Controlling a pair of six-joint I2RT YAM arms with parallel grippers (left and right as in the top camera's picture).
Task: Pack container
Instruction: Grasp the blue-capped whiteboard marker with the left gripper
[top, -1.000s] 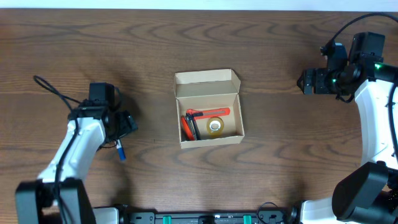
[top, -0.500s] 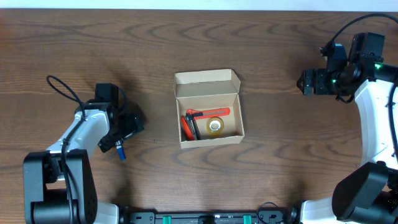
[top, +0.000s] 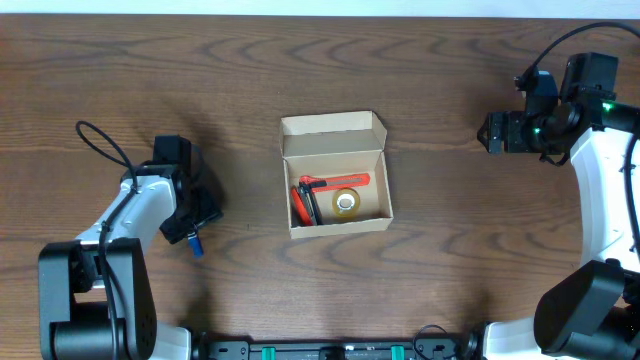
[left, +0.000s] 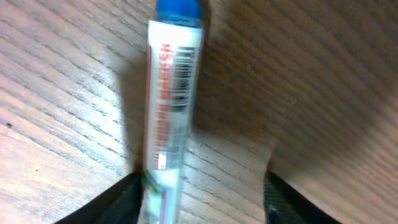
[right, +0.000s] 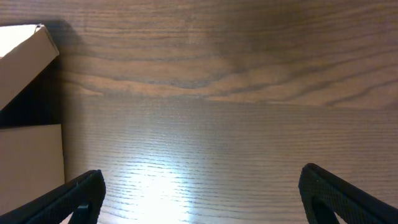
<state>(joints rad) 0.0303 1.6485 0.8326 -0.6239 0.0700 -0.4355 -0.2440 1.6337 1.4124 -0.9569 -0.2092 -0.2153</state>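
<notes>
left gripper (left: 202, 200) has just dropped over the blue-capped pen (left: 171, 93), spread either side (no pinch yet). right gripper (right: 199, 194) idles, spread too. container (top: 334, 125) waits open, middle of the counter (top: 460, 260), well apart from the pen, likely its next load.

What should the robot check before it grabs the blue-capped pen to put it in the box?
1. Left gripper jaws open: ok, they stand apart.
2. Pen between the jaws: ok, but it lies close to one jaw, not centred.
3. Pen free on the table, nothing on top of it: ok.
4. Container lid up: ok, the flap stands open.
5. Room in the container: cannot tell for sure; an orange cutter and a tape roll lie inside.
6. Right gripper out of the way: ok, open and apart from the container.
</notes>
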